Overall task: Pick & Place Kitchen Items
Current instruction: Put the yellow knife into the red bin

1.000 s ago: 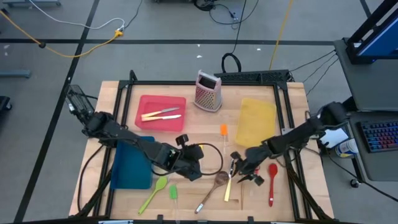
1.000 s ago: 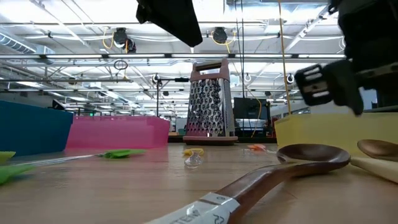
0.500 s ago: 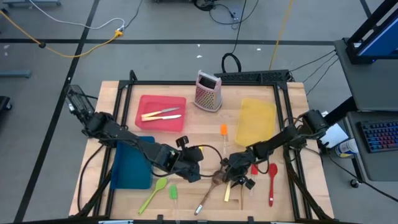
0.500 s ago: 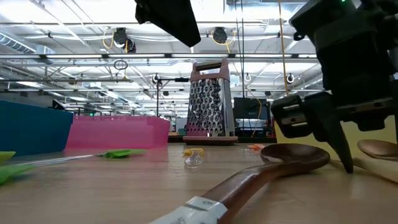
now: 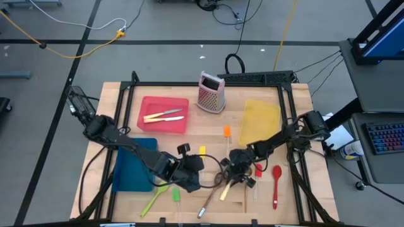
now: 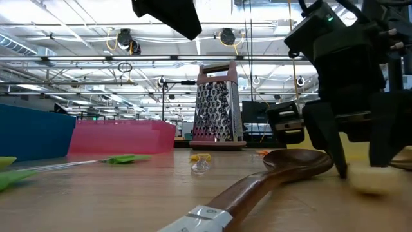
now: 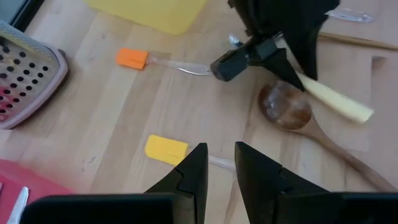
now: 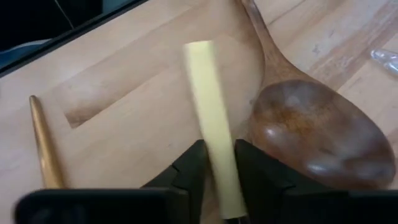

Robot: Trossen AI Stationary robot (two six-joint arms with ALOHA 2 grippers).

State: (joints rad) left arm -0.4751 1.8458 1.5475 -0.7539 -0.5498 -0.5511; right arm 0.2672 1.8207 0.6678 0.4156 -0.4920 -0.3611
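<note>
My right gripper (image 5: 232, 174) is low over the table's near middle, shut on a cream-handled knife (image 5: 224, 191); its blade is hidden under the gripper. A wooden spoon (image 5: 210, 200) lies beside it, its bowl (image 8: 317, 137) next to the knife handle. My left gripper (image 5: 197, 165) hovers just to the left, narrowly open and empty, its fingers (image 7: 193, 171) above the clear handle of a yellow spatula (image 7: 165, 149) that lies flat on the table. A gold spoon handle (image 8: 43, 143) lies nearby. My right gripper pinches the knife's cream handle (image 8: 214, 158) between its two fingers, which point down from above and lie across it. The handle's free end (image 7: 348, 107) sticks out toward the table's near edge. I cannot tell whether that end rests on the table.
A red tray (image 5: 151, 104) holds two cream-handled knives. A grater (image 5: 211, 92) stands at the far middle, a yellow tray (image 5: 260, 121) at the right, a blue bin (image 5: 134, 165) at the left. An orange spatula (image 5: 226, 132), a red spoon (image 5: 276, 183), a green spoon (image 5: 156, 195) and a green spatula (image 5: 176, 195) lie loose.
My right gripper has gone toward the table's left edge and down onto the cream-handled knife, whose handle has turned aslant. The wooden spoon has slid a little toward the left. My left gripper has drawn back toward the near edge, uncovering the yellow spatula.
</note>
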